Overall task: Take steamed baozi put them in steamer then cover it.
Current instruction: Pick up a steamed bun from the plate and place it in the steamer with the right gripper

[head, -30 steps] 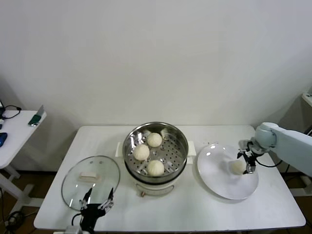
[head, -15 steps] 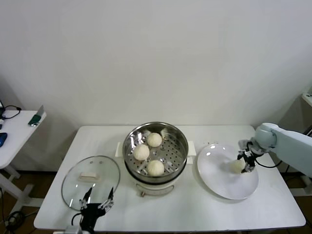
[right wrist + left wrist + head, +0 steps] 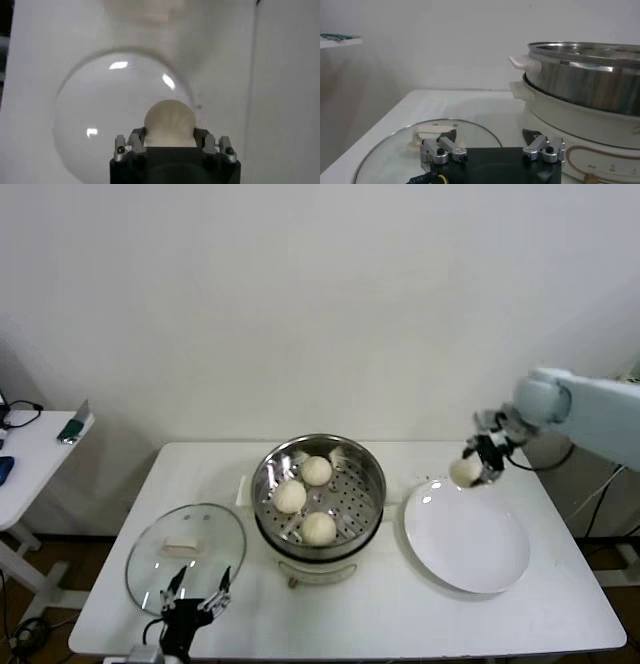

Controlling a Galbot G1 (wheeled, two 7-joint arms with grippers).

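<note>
The right gripper [image 3: 476, 464] was clamped on a bun [image 3: 464, 472], its fingers [image 3: 136, 141] pressed against both sides of the dough, and it hung in the air above the far edge of the white plate [image 3: 468, 536], at about twelve o'clock on the rim. In the right wrist view the same bun [image 3: 169, 122] filled the gap between the jaws, with the bare plate [image 3: 100, 120] lying well below it on the white table [image 3: 400, 604]. The steamer [image 3: 318, 489] stood in the middle of the table, just beside the plate at its nine o'clock. Three more buns sat on its perforated floor: one [image 3: 317, 470] near twelve o'clock, one [image 3: 290, 496] near nine o'clock and one [image 3: 319, 528] near six o'clock, leaving the three o'clock part of the floor bare. The glass lid [image 3: 186, 556] lay flat on the table at about eight o'clock from the steamer, handle up. The left gripper [image 3: 196, 596] waited at the lid's near edge, around its six o'clock, with its jaws spread wide and nothing between them; the left wrist view showed its fingers [image 3: 440, 150] apart just over the lid [image 3: 395, 150], the steamer [image 3: 585, 75] rising beside it.
</note>
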